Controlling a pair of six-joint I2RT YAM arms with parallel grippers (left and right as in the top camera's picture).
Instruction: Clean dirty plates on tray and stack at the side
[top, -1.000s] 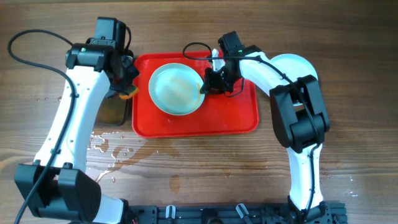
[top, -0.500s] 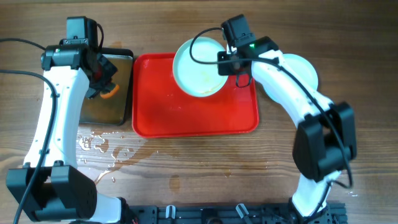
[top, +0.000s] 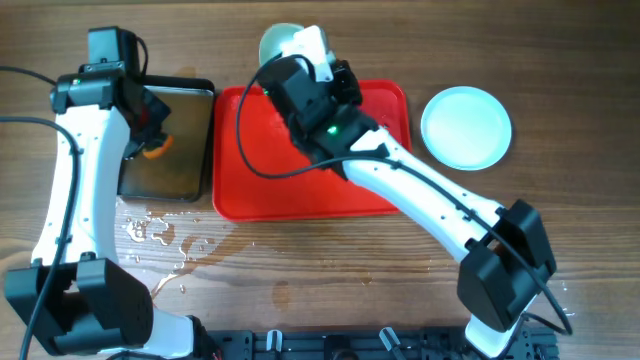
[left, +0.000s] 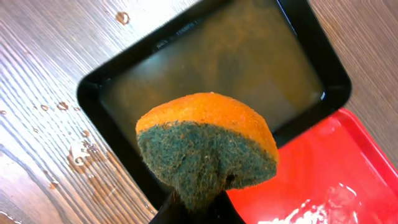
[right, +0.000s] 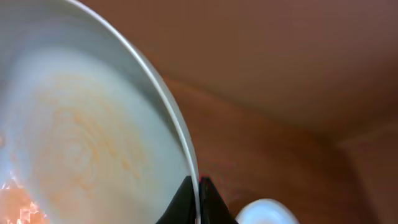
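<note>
Sponge (left: 208, 146) above pan (top: 188, 150), water (top: 160, 235) alongside, right arm (top: 420, 190) with plate (right: 74, 137) across tray (top: 235, 195)

Wooden tabletop (top: 580, 240): black pan (top: 185, 165) at left, red tray (top: 250, 185) just beside it, pale plate (top: 466, 127) right of tray, apart. Water droplets (top: 160, 232) front-left.

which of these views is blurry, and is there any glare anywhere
Overhead: sharp and evenly lit, with small glints off the water on the table. Left wrist: the sponge is crisp, with white glare on the wet tray. Right wrist: the plate is soft and hazy, the background behind it blurred.
</note>
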